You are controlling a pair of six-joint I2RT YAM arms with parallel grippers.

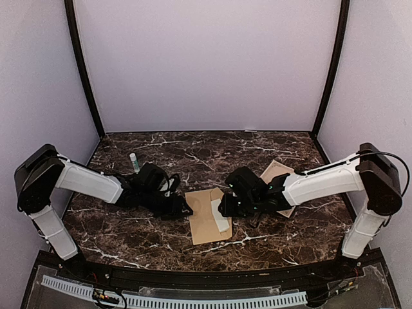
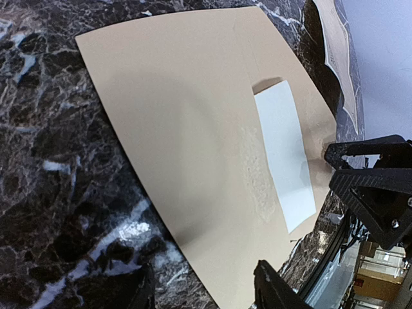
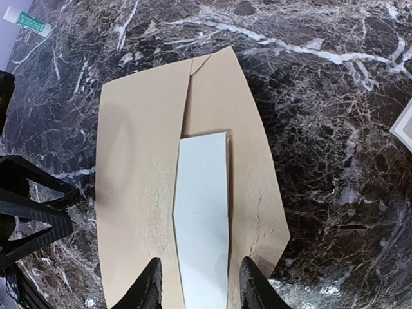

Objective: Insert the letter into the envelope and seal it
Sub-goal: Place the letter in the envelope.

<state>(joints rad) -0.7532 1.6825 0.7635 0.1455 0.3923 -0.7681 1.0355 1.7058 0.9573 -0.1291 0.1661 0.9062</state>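
Right gripper [image 3: 201, 265], half open and empty, straddles the white strip [image 3: 203, 193] running straight ahead along the envelope [image 3: 135, 161]. Left gripper [image 2: 206, 269] open, empty.

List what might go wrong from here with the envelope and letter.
1. The letter, the white strip, still shows at the envelope's opening, beneath the right arm's gripper; moving that arm low may drag it.
2. A rough, glue-like patch beside the white strip sits near the open right gripper; fingers or paper could stick there.

The left hand [image 1: 185, 210] and right hand [image 1: 224, 208] hang low, nearly meeting, each with fingers parted.
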